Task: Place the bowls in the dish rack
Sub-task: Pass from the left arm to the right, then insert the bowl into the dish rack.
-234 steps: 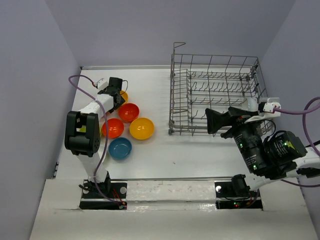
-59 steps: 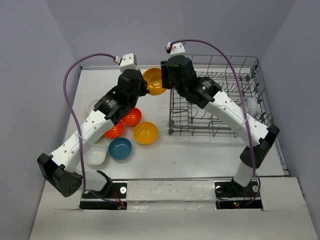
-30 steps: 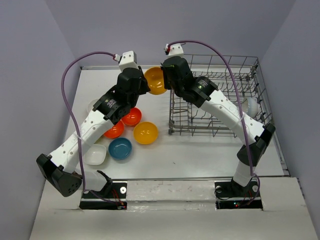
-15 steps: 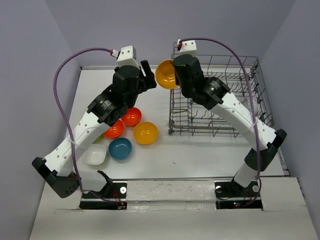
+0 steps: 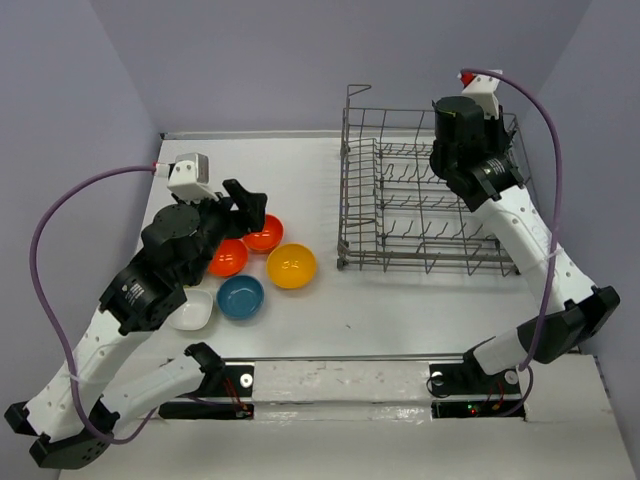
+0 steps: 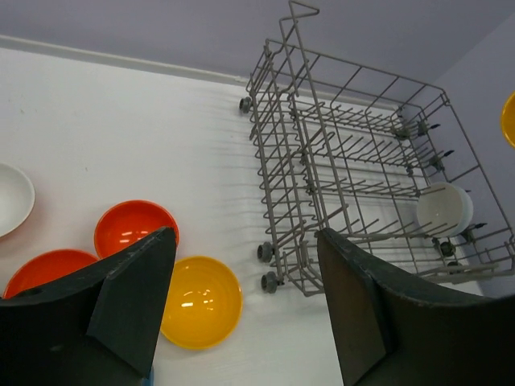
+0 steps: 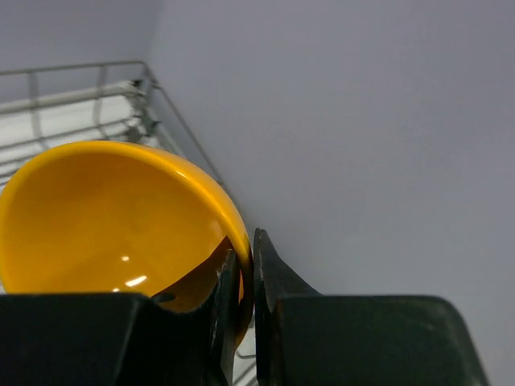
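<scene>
A white table (image 5: pixel 400 300) boxed in by plain lavender walls (image 5: pixel 250 60) carries the dish rack (image 5: pixel 430 205) at its right. The right gripper (image 7: pixel 244 259) pinches an orange-yellow bowl (image 7: pixel 96 217) by the rim; the left gripper (image 6: pixel 245 241) is spread wide.

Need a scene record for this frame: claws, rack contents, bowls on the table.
left claw: open, empty, above the loose bowls
right claw: shut on orange-yellow bowl, over the far right part of the dish rack
in rack: one white bowl, right end
on table: red-orange bowl, second red-orange bowl, yellow bowl, blue bowl, squarish white bowl, round white bowl
hidden: any bowls under the left arm
</scene>
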{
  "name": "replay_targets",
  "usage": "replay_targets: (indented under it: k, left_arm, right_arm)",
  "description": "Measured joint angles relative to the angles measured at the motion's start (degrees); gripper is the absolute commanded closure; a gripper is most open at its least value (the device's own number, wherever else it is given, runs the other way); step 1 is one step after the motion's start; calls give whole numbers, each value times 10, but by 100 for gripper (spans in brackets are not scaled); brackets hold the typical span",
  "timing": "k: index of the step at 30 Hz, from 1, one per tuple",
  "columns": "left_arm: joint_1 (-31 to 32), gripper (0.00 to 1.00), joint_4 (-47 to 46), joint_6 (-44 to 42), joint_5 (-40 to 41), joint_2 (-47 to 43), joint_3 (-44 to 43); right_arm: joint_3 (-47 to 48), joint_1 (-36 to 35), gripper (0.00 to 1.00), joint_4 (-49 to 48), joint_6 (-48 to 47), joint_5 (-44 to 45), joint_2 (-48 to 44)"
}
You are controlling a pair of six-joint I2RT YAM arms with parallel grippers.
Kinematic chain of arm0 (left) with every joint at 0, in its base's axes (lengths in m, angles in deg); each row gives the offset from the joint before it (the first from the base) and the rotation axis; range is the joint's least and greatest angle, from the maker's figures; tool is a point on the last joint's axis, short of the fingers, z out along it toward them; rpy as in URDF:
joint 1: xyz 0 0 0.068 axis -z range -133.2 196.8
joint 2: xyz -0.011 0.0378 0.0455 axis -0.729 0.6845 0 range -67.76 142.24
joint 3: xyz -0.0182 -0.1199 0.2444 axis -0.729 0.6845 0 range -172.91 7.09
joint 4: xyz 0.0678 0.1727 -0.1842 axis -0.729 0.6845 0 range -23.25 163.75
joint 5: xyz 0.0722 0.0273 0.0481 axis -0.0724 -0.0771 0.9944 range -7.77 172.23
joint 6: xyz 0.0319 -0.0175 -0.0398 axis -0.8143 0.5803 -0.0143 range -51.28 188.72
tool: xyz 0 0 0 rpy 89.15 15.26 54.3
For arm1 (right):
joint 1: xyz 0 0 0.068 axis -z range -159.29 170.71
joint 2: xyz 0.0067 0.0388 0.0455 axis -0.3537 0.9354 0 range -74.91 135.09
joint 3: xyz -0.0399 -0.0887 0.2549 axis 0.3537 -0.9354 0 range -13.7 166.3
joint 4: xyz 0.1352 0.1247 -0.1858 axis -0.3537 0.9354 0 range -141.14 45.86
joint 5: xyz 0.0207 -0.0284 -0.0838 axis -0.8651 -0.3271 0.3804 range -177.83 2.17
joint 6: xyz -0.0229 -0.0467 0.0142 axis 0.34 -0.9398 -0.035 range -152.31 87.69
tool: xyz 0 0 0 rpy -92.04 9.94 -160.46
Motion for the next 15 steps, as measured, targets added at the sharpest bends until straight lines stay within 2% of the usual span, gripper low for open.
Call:
replay_targets:
  k: [5, 15]
  left_arm:
    - [0, 18, -7, -10, -25, -17, 58]
    - [-1, 16, -31, -25, -58, 10, 123]
  right_arm:
    - [-61, 49, 99, -54, -82, 58, 2]
    - [-127, 52, 99, -95, -148, 109, 26]
